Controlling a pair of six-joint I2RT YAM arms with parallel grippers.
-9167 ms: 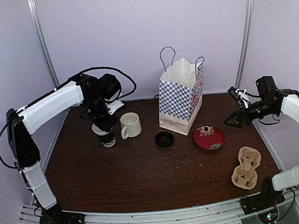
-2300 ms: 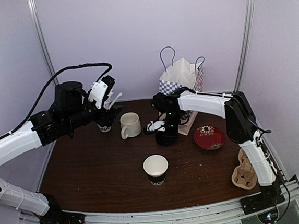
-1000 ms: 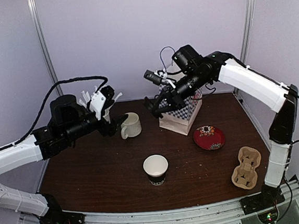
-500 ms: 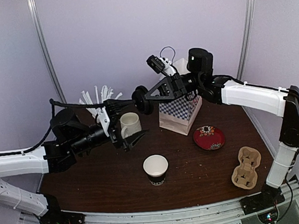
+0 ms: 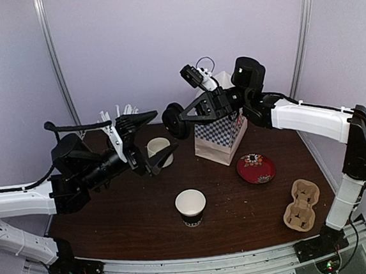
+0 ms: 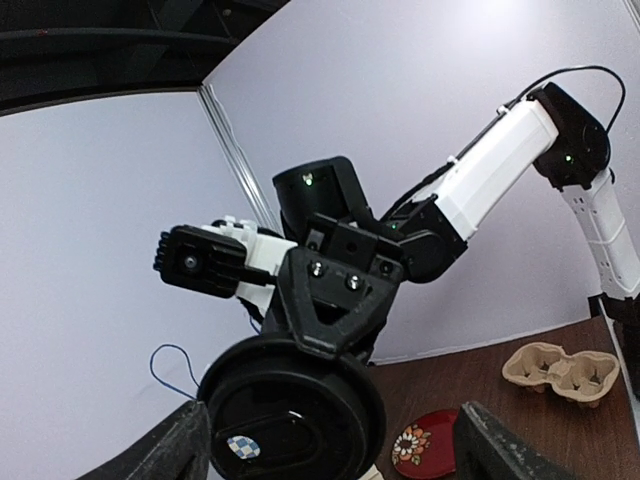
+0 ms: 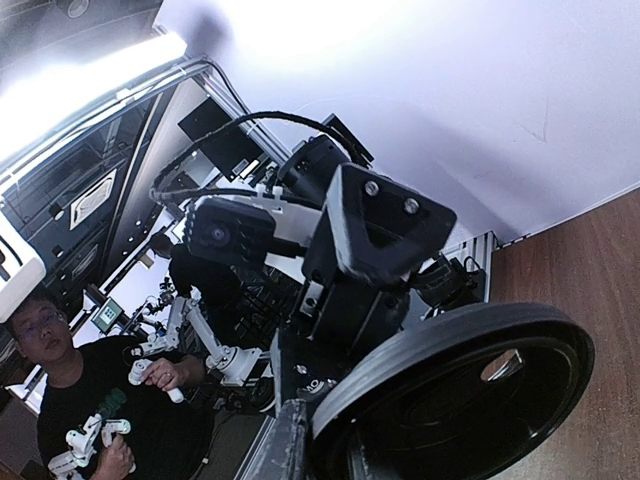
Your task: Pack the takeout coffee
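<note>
Two parts. Lidless paper cup [image 5: 191,207] on the worktop [image 5: 112,207]: probably light, crushable; grip gently mid-wall. High behind it, right end effector [image 5: 182,118] pinches the lid [image 5: 174,122] by its rim; left end effector [image 5: 166,130] gapes empty.

The top external camera looks down from above and behind the arm bases, far enough back to take in the whole table [image 5: 112,207] and both arms. The left wrist camera looks out and upward between the spread fingers [image 6: 180,450] of the left gripper [image 5: 161,132], close on the black lid [image 6: 290,410] pinched in the right gripper [image 5: 181,119]. The right wrist camera faces the opposite way, past that lid. All three views share the lid.
</note>
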